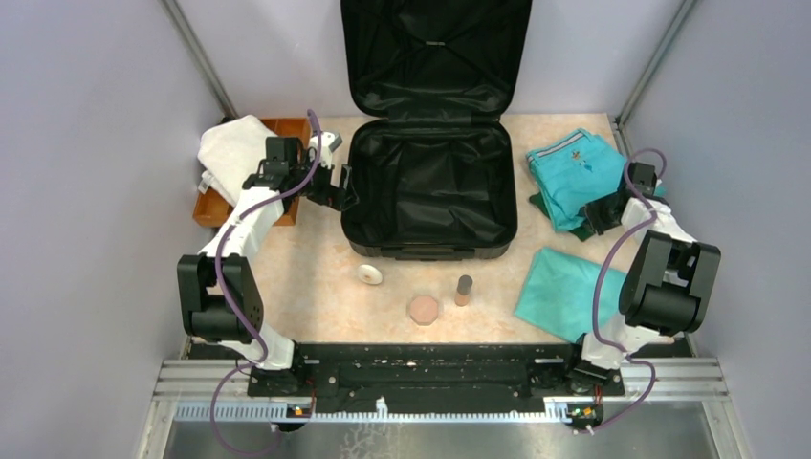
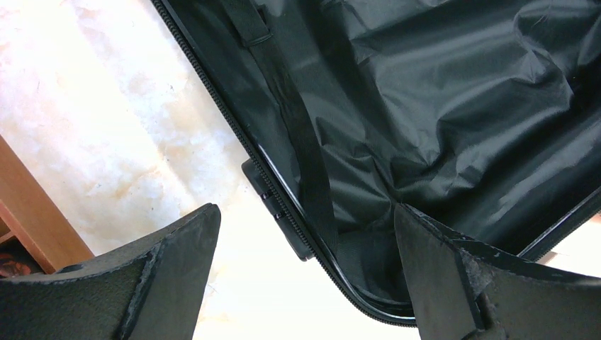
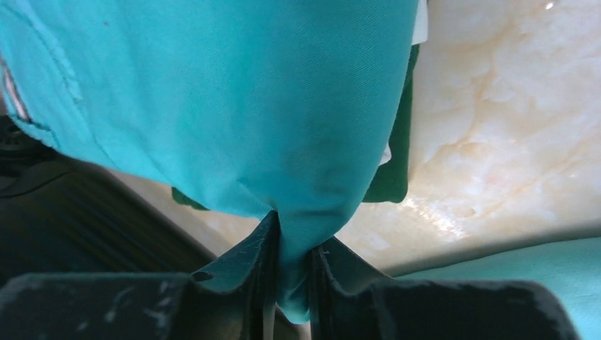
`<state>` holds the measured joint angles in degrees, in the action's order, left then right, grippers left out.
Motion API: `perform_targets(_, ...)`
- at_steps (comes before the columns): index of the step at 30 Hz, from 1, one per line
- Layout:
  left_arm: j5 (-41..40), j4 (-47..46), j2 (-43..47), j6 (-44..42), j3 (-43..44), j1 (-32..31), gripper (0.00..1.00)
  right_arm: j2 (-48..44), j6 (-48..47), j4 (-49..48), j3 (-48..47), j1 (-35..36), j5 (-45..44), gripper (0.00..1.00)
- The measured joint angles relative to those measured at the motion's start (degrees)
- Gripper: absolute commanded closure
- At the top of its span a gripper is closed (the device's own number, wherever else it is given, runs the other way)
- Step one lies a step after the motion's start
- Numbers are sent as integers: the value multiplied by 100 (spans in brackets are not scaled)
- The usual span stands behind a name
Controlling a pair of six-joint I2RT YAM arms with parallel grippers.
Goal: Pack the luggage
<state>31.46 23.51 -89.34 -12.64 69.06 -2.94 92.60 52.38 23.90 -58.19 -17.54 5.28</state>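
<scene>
The luggage (image 1: 430, 191) lies open in the middle of the table, its lid standing upright at the back and its black lining (image 2: 439, 106) bare. My left gripper (image 1: 339, 186) hovers open at its left rim, and in the left wrist view the left gripper (image 2: 306, 212) straddles the zipper edge with nothing between the fingers. At the right, my right gripper (image 1: 598, 215) is shut on the near edge of a folded turquoise garment (image 1: 579, 167). The right wrist view shows the turquoise fabric (image 3: 212, 92) pinched in the right gripper (image 3: 292, 237). A dark green garment (image 3: 398, 163) lies under it.
A second teal cloth (image 1: 564, 292) lies flat at the near right. A white cloth (image 1: 234, 153) drapes over a brown wooden tray (image 1: 210, 210) at the left. In front of the luggage sit a white round piece (image 1: 369, 274), a pink octagonal piece (image 1: 423, 309) and a small brown bottle (image 1: 464, 289).
</scene>
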Motion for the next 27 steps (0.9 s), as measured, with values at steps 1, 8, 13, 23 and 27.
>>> perform_targets(1,-13,15,4,0,0,0,2,-20,20,-39,0,0,66,90)
perform_targets(8,-136,59,87,-24,0,0,2,-225,39,76,-487,2,439,100)
perform_targets(13,-188,111,175,-59,0,0,2,-229,31,129,-1370,7,730,100)
perform_targets(23,-223,177,262,-61,42,0,2,330,-79,654,-3724,310,826,100)
perform_targets(27,-251,229,262,-59,94,0,2,1029,-208,1150,-5056,890,656,100)
